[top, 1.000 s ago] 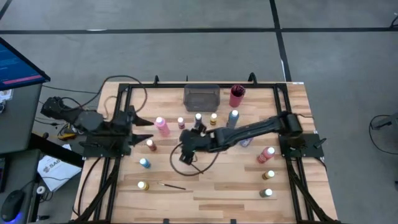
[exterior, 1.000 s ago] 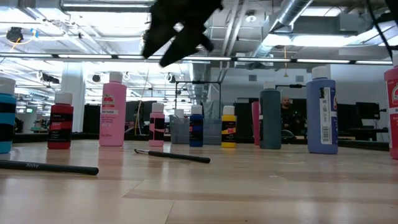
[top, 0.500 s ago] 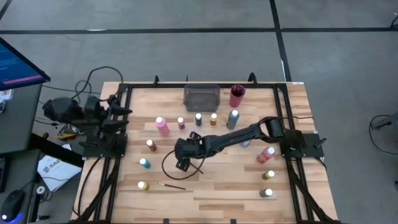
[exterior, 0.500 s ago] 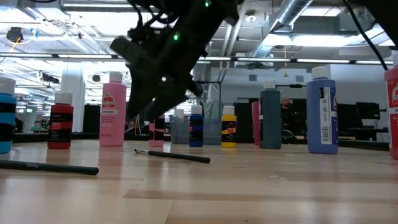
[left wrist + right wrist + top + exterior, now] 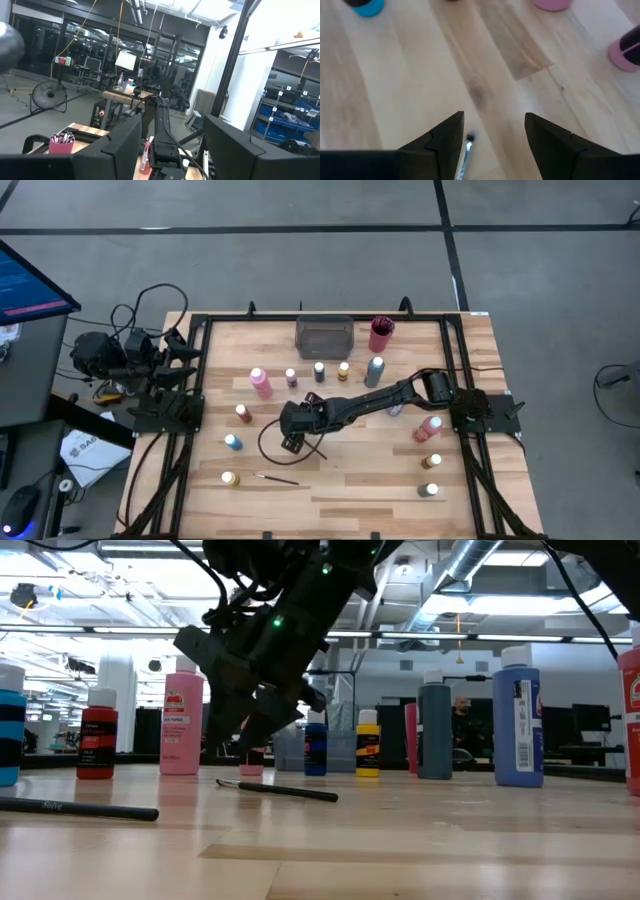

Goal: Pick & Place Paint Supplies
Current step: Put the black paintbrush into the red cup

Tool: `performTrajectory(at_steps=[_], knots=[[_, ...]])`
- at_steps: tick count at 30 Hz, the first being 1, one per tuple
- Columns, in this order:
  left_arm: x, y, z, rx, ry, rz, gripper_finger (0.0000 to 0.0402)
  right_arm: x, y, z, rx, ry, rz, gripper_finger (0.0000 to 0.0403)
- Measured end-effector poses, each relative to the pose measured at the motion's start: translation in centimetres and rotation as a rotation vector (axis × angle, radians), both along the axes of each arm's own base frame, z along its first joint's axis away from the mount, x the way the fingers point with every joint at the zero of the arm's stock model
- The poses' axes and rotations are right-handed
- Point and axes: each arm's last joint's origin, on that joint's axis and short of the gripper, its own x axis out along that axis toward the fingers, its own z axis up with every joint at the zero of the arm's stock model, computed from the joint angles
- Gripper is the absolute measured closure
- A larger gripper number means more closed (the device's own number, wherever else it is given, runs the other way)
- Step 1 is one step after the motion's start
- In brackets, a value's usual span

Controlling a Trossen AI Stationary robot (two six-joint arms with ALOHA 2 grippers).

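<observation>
Right arm reaches low across the middle of the desk from its base on the right edge — forearm nearly flat, wrist bent down. Right gripper [image 5: 291, 442] hangs just above the wood, pointing downward, jaws apart with a clear gap between the two dark fingers [image 5: 445, 142], nothing in them. From desk level it shows tilted, above the boards and not touching [image 5: 235, 730].

Left arm is folded up outside the desk's left edge, well clear of the work area. Left gripper [image 5: 180, 350] sits raised and aimed level across the desk — jaws apart and empty, fingers [image 5: 120, 145] about half open.
</observation>
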Motion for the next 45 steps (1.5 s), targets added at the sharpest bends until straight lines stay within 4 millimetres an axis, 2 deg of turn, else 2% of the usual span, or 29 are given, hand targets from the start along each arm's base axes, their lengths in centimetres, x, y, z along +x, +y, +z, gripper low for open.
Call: performTrajectory(at_steps=[3, 7, 10, 14, 17, 24, 26, 33, 35, 39, 42, 45], knots=[[0.0, 0.0, 0.0, 0.001, 0.001, 0.000, 0.0199, 0.1, 0.0, 0.0, 0.003, -0.011, -0.003, 0.0195], [0.0, 0.0, 0.0, 0.002, 0.003, 0.000, 0.0199, 0.0, 0.3, -2.1, 0.007, 0.037, -0.004, 0.0198], [0.0, 0.0, -0.1, 0.004, 0.006, 0.000, 0.0199, 0.7, 0.8, -3.0, 0.041, -0.001, 0.002, 0.0202], [0.0, 0.0, -0.1, 0.005, 0.009, 0.000, 0.0199, 0.5, 0.9, -4.2, 0.042, 0.032, -0.032, 0.0211], [0.0, 0.0, -0.1, 0.006, 0.010, 0.000, 0.0201, 0.4, 0.8, -4.7, 0.069, 0.051, -0.054, 0.0245], [0.0, 0.0, -0.1, 0.006, 0.011, 0.000, 0.0202, 0.1, 0.6, -4.7, 0.066, 0.084, -0.060, 0.0387], [0.0, 0.0, -0.1, 0.007, 0.012, 0.000, 0.0202, 0.1, 0.5, -4.6, 0.072, 0.086, -0.061, 0.0394], [0.0, 0.0, -0.2, 0.009, 0.017, 0.000, 0.0202, -0.5, -0.7, -1.9, 0.114, 0.090, -0.041, 0.0402], [0.0, 0.0, -0.2, 0.009, 0.018, 0.000, 0.0202, -0.4, -1.0, -0.6, 0.118, 0.056, -0.041, 0.0402], [0.1, 0.0, -0.2, 0.011, 0.020, 0.000, 0.0202, -0.7, -2.2, 3.2, 0.101, -0.029, -0.052, 0.0402], [0.1, 0.0, -0.2, 0.011, 0.020, 0.000, 0.0202, -1.3, -3.1, 4.5, 0.086, -0.017, -0.082, 0.0402], [0.1, 0.0, -0.2, 0.010, 0.021, 0.003, 0.0202, -2.3, -3.4, 5.8, 0.160, 0.017, -0.121, 0.0399]])
